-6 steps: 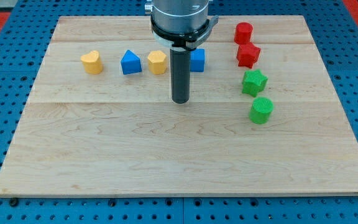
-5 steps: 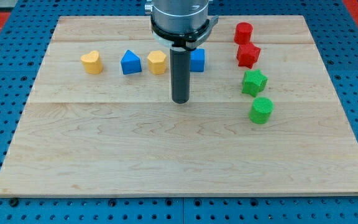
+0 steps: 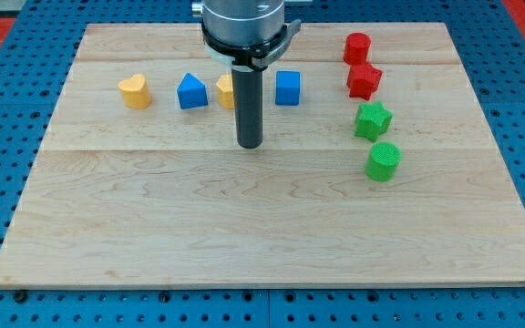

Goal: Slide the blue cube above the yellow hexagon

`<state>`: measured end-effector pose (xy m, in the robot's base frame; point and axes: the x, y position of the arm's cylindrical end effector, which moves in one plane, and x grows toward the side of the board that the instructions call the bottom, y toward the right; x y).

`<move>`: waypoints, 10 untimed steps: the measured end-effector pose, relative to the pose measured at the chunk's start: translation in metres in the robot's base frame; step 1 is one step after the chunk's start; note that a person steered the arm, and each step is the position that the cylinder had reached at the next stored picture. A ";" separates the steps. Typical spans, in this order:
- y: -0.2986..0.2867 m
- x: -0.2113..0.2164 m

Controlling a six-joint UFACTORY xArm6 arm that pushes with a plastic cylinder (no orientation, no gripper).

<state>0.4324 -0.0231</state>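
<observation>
The blue cube [image 3: 287,88] sits near the board's top middle, to the right of the rod. The yellow hexagon [image 3: 225,91] lies left of it and is partly hidden behind the rod. My tip [image 3: 249,145] rests on the board below the two blocks, between them, and touches neither.
A blue triangular block [image 3: 191,92] and a yellow heart [image 3: 135,91] lie in the same row to the left. A red cylinder [image 3: 357,47], red star [image 3: 365,81], green star [image 3: 372,120] and green cylinder [image 3: 383,161] form a column at the right.
The rod has moved a little to the view's left, uncovering the blue cube and covering part of the yellow hexagon. No block has moved.
</observation>
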 end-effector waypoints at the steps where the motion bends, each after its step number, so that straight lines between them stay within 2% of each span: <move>1: -0.012 0.000; 2: 0.000 -0.016; 3: 0.051 -0.049; 4: 0.069 -0.066; 7: 0.069 -0.067; 10: 0.069 -0.096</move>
<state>0.3365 0.0456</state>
